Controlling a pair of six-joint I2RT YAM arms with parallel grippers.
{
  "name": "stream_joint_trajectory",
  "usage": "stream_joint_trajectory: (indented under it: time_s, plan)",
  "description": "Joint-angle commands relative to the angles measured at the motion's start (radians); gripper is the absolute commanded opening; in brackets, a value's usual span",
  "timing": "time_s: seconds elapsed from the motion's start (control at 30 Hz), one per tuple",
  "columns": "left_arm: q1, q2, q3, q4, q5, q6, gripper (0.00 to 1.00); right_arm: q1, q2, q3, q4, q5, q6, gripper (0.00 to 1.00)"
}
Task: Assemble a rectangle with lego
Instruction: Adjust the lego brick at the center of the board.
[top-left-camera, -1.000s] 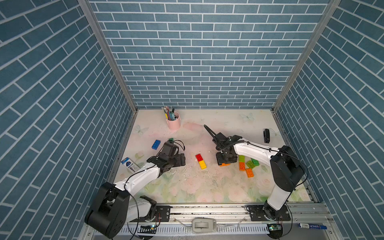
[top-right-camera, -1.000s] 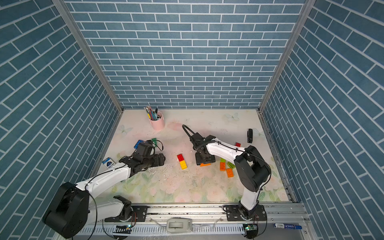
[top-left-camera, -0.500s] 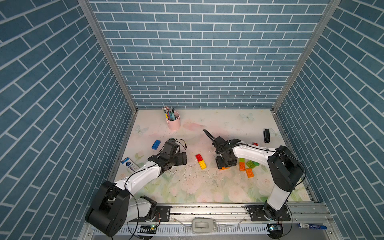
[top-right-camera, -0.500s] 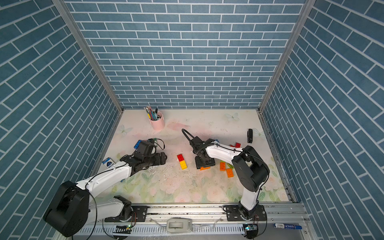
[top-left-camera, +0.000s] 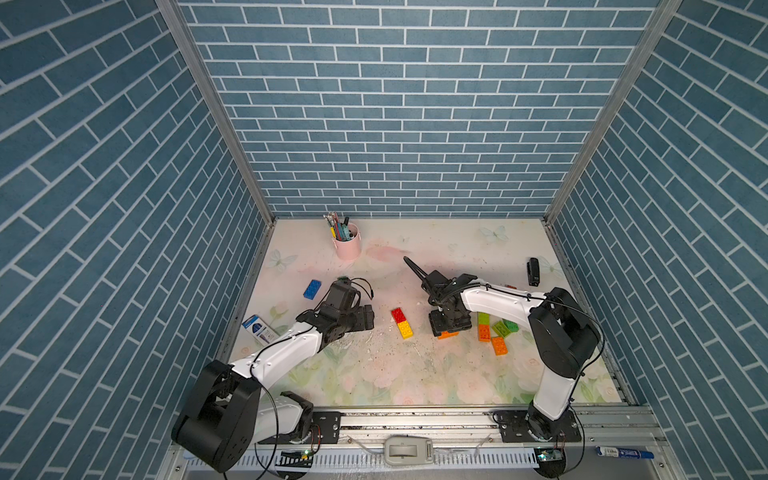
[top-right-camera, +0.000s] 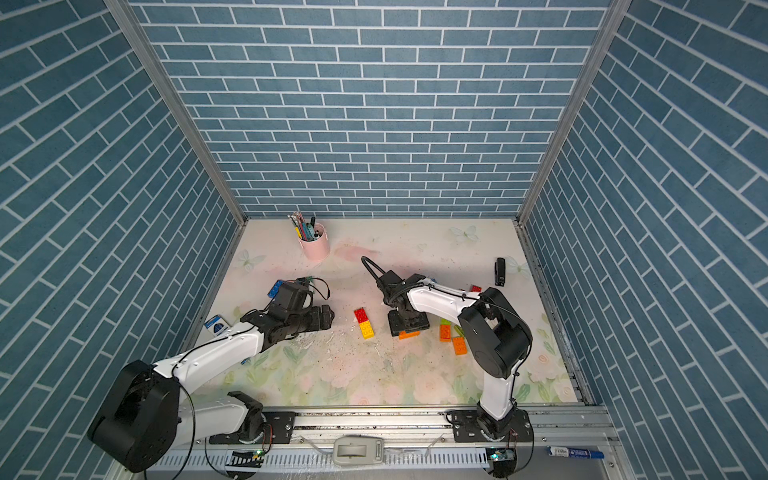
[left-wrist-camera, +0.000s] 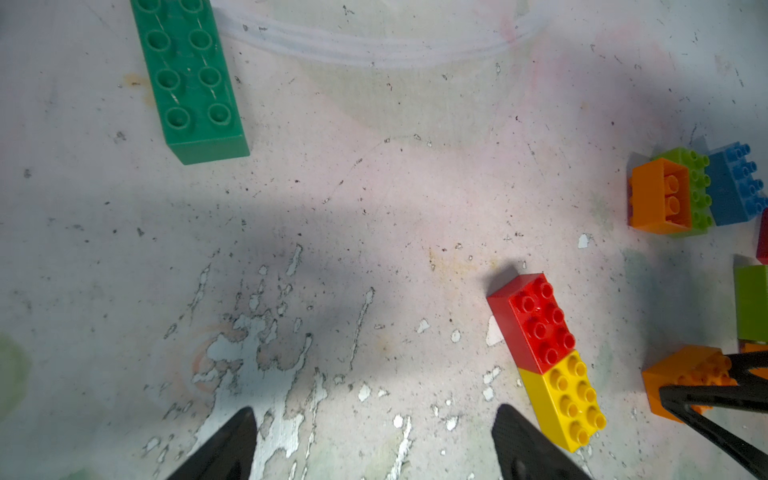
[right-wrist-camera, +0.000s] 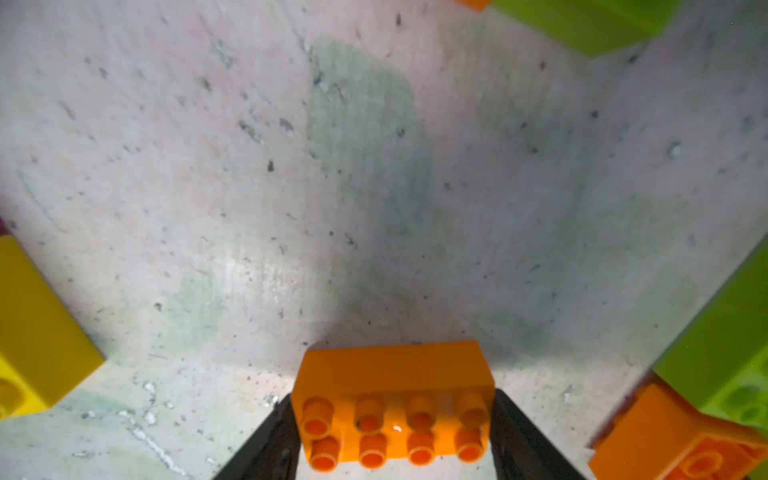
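A: Walls?
B: Blue brick-pattern walls (top-left-camera: 407, 104) on three sides, white joints. Metal posts (top-left-camera: 216, 112) stand in both back corners.
A: Work surface?
B: Table top (top-left-camera: 415, 374) with pale flower and butterfly print, speckled with dirt, coating flaked in patches (left-wrist-camera: 266, 345). Metal rail (top-left-camera: 415, 419) along the front edge. Lighting even.

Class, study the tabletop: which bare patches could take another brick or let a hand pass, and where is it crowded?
Free: the back strip of the mat between the pink pen cup and the small black object; the front stretch between the red-and-yellow pair and the rail. Crowded: beside the right hand, around the orange brick and lime-and-orange cluster.
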Motion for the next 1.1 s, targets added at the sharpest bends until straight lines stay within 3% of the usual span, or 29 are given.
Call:
stream_joint_trajectory:
  time_s: [0.0,0.2,0.5,0.8,1.07]
  plan:
    - [-0.005,0.003,0.011,0.002,0.003,0.0,0.9,0.003,0.023,0.027,-0.033,0.013,-0.002,0.72]
    - [-0.005,0.0,0.011,0.002,0.002,0.002,0.9,0.003,0.035,0.038,-0.038,0.014,-0.005,0.73]
    - [-0.006,-0.002,0.011,-0.003,0.0,0.004,0.91,0.01,0.016,0.07,-0.075,0.044,-0.004,0.58]
    - [0.01,-0.03,0.003,-0.11,-0.086,-0.052,0.88,0.138,0.063,0.338,-0.176,0.068,0.021,0.5]
    - [0.023,-0.068,-0.049,-0.131,-0.101,-0.062,0.99,0.178,0.208,0.493,-0.163,0.046,-0.025,0.41]
